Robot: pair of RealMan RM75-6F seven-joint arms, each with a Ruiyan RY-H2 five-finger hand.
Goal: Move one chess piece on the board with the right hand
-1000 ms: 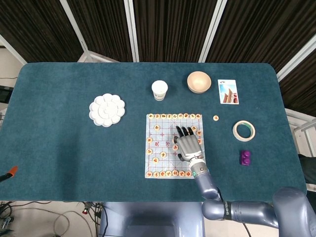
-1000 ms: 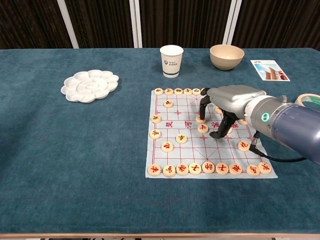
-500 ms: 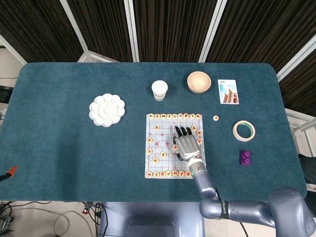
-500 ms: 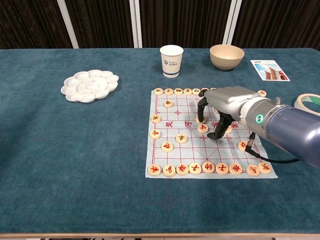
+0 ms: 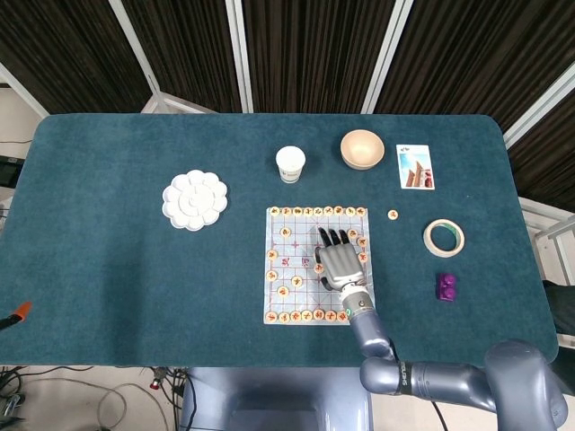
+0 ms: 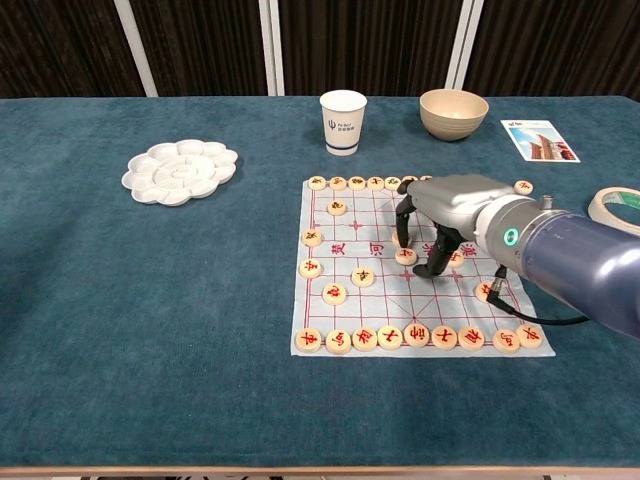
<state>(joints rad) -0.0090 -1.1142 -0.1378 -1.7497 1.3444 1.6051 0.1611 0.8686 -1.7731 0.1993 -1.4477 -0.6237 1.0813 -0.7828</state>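
Observation:
A paper chess board (image 5: 305,302) (image 6: 380,300) lies right of the table's middle, with round wooden pieces along its near and far rows and a few in between. My right hand (image 5: 338,260) (image 6: 455,200) arches over the board's right half, fingers pointing down. One fingertip (image 6: 404,237) is at a piece on the board, and the thumb rests lower right of it. A piece (image 6: 406,256) lies free between that finger and the thumb, not pinched. In the head view the hand hides the pieces beneath it. My left hand just shows at the left edge of the head view.
Behind the board stand a paper cup (image 5: 290,163) (image 6: 343,120) and a beige bowl (image 5: 362,148) (image 6: 453,112). A white flower-shaped palette (image 5: 194,199) lies to the left. On the right are a card (image 5: 415,167), a tape roll (image 5: 444,237), a purple object (image 5: 446,286) and one stray piece (image 5: 393,215).
The right hand has crept a little toward the left side of the board. Its fingertip now covers the piece it was reaching; the other pieces stay put.

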